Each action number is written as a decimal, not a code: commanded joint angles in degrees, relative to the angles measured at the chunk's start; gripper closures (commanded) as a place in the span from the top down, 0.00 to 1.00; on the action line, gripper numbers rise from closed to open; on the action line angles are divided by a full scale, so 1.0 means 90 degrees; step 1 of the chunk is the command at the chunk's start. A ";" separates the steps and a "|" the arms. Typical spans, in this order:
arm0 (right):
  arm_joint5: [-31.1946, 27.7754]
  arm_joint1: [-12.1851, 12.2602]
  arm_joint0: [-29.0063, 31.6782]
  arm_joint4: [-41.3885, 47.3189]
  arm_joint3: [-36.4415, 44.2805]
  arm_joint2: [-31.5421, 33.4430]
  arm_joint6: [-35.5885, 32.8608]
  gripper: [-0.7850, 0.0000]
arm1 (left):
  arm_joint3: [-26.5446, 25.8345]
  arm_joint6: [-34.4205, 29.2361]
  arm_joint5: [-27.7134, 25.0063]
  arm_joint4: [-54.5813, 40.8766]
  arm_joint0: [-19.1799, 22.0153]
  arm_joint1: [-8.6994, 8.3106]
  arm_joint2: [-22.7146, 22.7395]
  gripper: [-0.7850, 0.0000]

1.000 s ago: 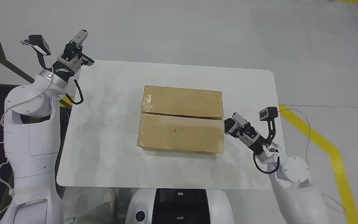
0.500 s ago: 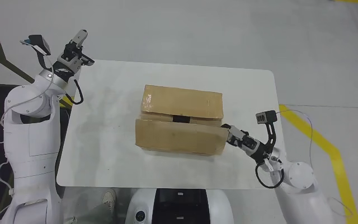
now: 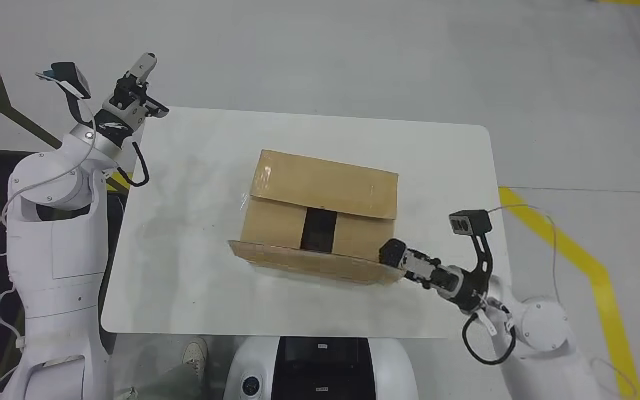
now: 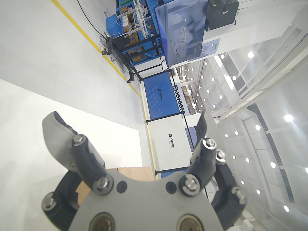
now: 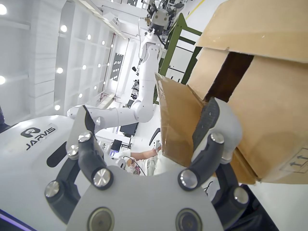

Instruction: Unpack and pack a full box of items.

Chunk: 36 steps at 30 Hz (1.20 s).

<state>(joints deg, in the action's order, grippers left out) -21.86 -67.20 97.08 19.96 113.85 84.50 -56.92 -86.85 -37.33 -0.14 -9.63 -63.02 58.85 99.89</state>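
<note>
One cardboard box (image 3: 345, 230) sat in the middle of the table (image 3: 180, 220), its near flap (image 3: 300, 262) swung out toward the robot, the far flap (image 3: 325, 180) lying flat. I had the right gripper (image 3: 393, 252) at the near flap's right corner, jaws spread wide, one finger (image 5: 207, 118) touching the cardboard, nothing clamped. The left gripper (image 3: 138, 78) hung wide open and empty over the table's far-left corner

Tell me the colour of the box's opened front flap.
Plain brown cardboard flap, clearest in the top view.

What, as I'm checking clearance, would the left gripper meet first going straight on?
Nothing near, it seems: the left gripper points past the table corner over open floor, though depth is unclear.
</note>
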 commanded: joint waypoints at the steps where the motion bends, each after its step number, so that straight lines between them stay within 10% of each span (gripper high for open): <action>1: -0.0008 0.0016 0.0021 -0.0029 0.0069 -0.0049 -0.0134 1.00 | 0.0000 0.0000 0.0000 0.0000 0.0000 0.0000 0.0000 1.00; 36: 0.0762 0.0256 -0.0318 -0.3271 0.0681 -0.1775 -0.0737 1.00 | 0.0000 0.0000 0.0000 0.0000 0.0000 0.0000 0.0000 1.00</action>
<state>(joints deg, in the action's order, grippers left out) -15.40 -64.96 94.27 -8.18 119.85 68.84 -63.81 -86.85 -37.33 -0.14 -9.63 -63.02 58.85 99.89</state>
